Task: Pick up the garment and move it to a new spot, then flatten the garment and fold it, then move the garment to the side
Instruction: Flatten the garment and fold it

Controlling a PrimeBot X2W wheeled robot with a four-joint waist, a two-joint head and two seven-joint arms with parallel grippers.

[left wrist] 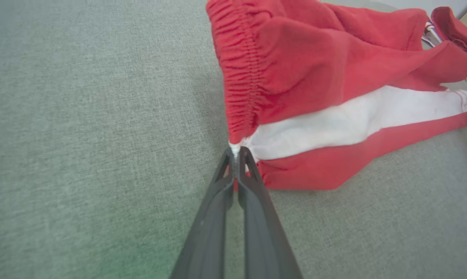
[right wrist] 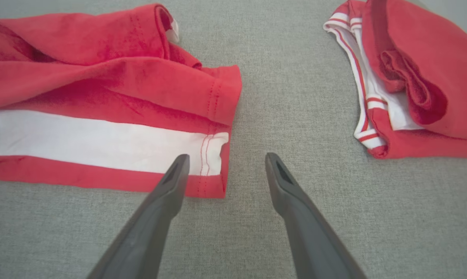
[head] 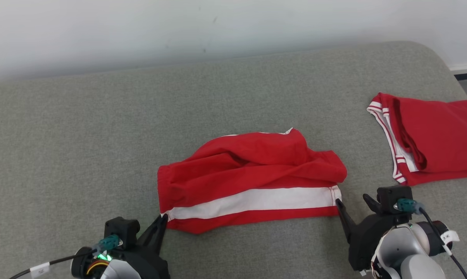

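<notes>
The garment (head: 252, 182) is a pair of red shorts with a broad white stripe, lying rumpled in the middle of the grey cushion (head: 82, 147). My left gripper (head: 164, 217) is shut on the waistband corner of the garment (left wrist: 334, 116), where red elastic meets the white stripe; in the left wrist view the gripper (left wrist: 236, 152) pinches a bit of white fabric. My right gripper (head: 351, 200) is open just beside the hem end of the garment (right wrist: 101, 104). In the right wrist view its left finger overlaps the hem corner while the gripper (right wrist: 225, 159) holds nothing.
A second red garment (head: 431, 143) with red-and-white striped trim lies folded at the right edge of the cushion, also seen as the folded garment (right wrist: 419, 73). A pale wall (head: 179, 27) runs behind the cushion. Bare grey fabric spreads to the left.
</notes>
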